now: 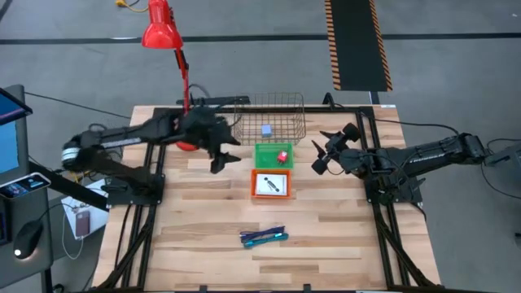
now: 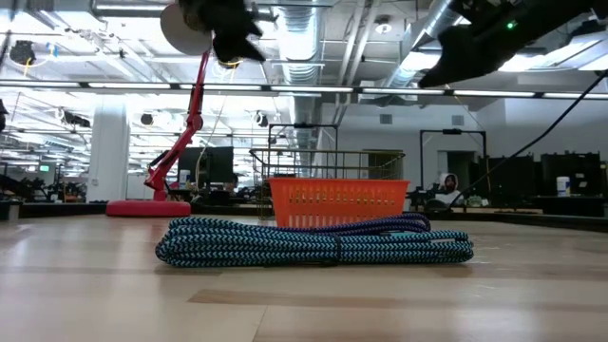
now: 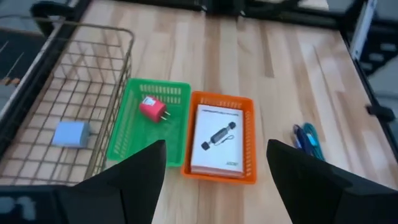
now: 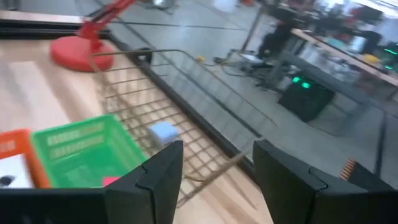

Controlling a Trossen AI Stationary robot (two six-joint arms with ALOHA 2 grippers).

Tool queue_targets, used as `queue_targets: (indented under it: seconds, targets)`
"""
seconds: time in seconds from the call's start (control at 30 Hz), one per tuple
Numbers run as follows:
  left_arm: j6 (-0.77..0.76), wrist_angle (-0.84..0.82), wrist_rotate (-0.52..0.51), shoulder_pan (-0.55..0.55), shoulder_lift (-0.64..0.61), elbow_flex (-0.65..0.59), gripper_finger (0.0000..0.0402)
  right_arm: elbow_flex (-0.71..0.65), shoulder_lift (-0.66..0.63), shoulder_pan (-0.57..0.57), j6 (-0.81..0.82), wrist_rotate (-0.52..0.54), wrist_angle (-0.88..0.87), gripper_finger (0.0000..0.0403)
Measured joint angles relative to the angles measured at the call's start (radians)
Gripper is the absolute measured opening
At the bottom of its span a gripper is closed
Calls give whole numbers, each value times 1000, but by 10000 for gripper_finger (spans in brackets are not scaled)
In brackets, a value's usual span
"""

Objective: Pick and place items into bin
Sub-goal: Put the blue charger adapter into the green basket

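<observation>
Left gripper (image 1: 221, 155) hangs above the table near the lamp's base, fingers spread apart with nothing between them — the green tray (image 1: 273, 155) sits just to its right. From the left wrist view, the orange tray (image 3: 219, 139) and green tray lie out beyond the open fingers (image 3: 140, 171), side by side and touching.

Moving right: the wire basket (image 1: 273, 116) at the table's far edge holds a small pale blue block (image 1: 266, 129). Just in front of it, the green tray carries a red plug-shaped block (image 1: 282, 156). In front of that, the orange tray holds a white card with a black mark (image 1: 272, 185).

Nearer the front edge, the bundle of blue-green cord (image 1: 264, 236) lies loose on the wood, well apart from both grippers.

Over on the right, the right gripper (image 1: 326, 155) hovers beside the green tray, fingers parted and empty — the basket's corner lies ahead of it.

The red desk lamp (image 1: 163, 32) stands at the far left.
</observation>
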Motion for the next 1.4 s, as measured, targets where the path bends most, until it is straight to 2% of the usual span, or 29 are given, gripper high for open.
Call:
queue_targets:
  seconds: [0.1, 0.2, 0.37, 0.5, 0.6, 0.77, 0.87, 1.1, 1.4]
  targets:
    - [-69, 215, -1, 19, -126, -237, 265, 0, 0, -1, 26, 23, -14, 187]
    - [-110, 353, -1, 31, -233, -409, 265, 0, 0, -13, 32, 23, -22, 187]
    - [-136, 534, 2, 32, -391, -610, 265, 0, -41, -53, 51, 14, -52, 187]
    - [-157, 598, 25, 32, -519, -733, 265, 0, -123, -63, 101, 7, -109, 187]
    - [-178, 616, 27, 32, -612, -804, 265, 0, -201, -52, 119, -38, -143, 187]
    - [-202, 629, 27, 32, -754, -895, 265, 0, -338, -8, 119, -195, -164, 187]
    - [-208, 641, 27, 32, -831, -945, 265, 0, -425, 31, 119, -251, -191, 187]
    - [-257, 685, 27, 31, -978, -1063, 265, -44, -607, 128, 128, -252, -230, 187]
    - [-283, 700, 1, 31, -1113, -1160, 265, -303, -920, 172, 129, -248, -111, 187]
